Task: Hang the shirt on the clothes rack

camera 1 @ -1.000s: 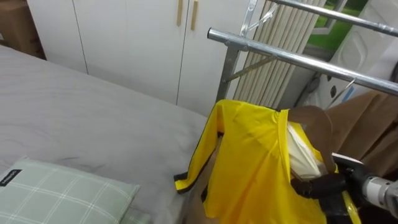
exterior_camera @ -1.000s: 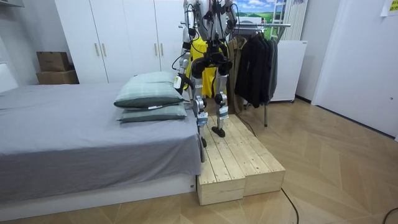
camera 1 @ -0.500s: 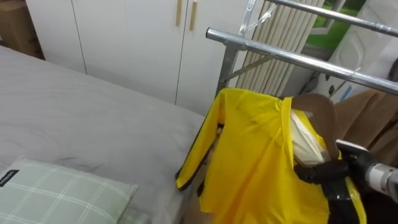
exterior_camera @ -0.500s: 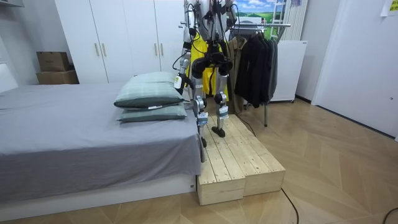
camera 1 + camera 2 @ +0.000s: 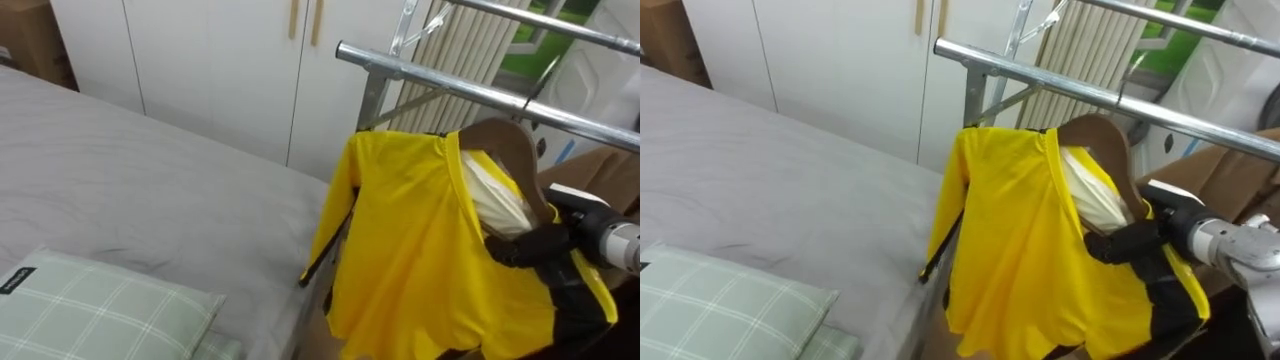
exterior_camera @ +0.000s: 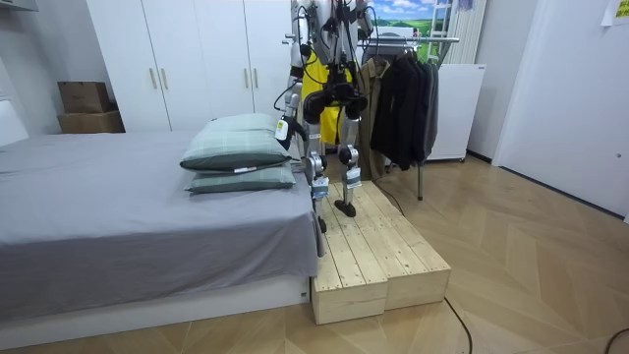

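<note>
Under rack rail (image 5: 430,78), w/ gap above hanger (image 5: 507,135), right hand (image 5: 548,243) fingers (image 5: 512,250) clamped on jacket (image 5: 400,230).

A bright yellow fabric jacket (image 5: 410,240) with black trim and a pale lining at the neck is draped over a brown wooden hanger (image 5: 508,143) and is held up, tilted, just below a silver metal clothes rail (image 5: 450,85). The garment is gripped near its collar by the curled dark fingers (image 5: 522,250) of the right hand (image 5: 548,246), with one sleeve left dangling beside the bed. The hanger's thin wire hook (image 5: 545,75) is seen crossing the rail, though whether it is hooked over cannot be told.
</note>
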Controlling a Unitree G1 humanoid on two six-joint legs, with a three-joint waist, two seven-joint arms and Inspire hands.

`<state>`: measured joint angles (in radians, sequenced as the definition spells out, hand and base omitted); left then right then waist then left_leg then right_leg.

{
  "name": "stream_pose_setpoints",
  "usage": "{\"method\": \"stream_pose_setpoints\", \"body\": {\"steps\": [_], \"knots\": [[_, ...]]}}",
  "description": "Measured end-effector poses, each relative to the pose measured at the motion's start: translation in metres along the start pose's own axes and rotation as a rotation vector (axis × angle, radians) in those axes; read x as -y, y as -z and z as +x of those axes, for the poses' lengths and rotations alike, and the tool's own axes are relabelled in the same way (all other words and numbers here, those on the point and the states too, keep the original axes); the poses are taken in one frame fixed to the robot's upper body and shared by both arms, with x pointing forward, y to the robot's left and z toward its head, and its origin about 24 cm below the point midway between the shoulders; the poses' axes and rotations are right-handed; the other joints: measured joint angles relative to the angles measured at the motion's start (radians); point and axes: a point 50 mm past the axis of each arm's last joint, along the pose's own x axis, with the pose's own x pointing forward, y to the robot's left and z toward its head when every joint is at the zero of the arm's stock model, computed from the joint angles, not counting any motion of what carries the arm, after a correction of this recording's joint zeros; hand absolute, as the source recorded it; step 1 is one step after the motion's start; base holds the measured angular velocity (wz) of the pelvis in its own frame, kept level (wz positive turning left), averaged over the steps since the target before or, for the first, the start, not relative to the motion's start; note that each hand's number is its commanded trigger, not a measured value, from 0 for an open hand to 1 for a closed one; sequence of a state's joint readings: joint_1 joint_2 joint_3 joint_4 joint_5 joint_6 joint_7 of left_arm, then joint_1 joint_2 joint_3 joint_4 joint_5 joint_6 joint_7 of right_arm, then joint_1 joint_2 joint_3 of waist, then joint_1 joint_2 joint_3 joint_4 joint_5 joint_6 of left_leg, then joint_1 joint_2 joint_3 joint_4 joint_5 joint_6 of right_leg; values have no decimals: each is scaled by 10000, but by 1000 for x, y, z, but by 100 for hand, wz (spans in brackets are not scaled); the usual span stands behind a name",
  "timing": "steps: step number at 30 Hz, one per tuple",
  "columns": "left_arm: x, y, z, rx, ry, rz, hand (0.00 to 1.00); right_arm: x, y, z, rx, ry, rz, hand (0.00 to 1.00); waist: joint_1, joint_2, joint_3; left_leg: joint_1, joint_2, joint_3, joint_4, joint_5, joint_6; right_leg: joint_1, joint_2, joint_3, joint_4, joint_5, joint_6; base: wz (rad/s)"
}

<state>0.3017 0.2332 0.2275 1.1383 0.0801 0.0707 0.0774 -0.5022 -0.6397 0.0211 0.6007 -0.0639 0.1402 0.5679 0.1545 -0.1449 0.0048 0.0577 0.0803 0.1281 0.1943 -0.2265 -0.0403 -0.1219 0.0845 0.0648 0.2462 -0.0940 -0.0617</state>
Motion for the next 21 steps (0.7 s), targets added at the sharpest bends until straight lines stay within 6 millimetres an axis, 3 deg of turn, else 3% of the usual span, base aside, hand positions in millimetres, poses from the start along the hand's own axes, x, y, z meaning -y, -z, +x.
{"method": "stream_pose_setpoints", "body": {"steps": [13,21], "knots": [[0,-5,0,227,0,-14,0,-1,-6,0,773,-106,775,100,163,-13,0,-33,-4,-96,7,0,-2,19,-28,-73,-52,-1,0,1],[-2,-7,0,339,-47,-42,0,-7,15,2,454,-721,2218,100,242,-176,53,93,-30,-241,46,5,0,215,-70,-161,-127,-13,7,4]]}}
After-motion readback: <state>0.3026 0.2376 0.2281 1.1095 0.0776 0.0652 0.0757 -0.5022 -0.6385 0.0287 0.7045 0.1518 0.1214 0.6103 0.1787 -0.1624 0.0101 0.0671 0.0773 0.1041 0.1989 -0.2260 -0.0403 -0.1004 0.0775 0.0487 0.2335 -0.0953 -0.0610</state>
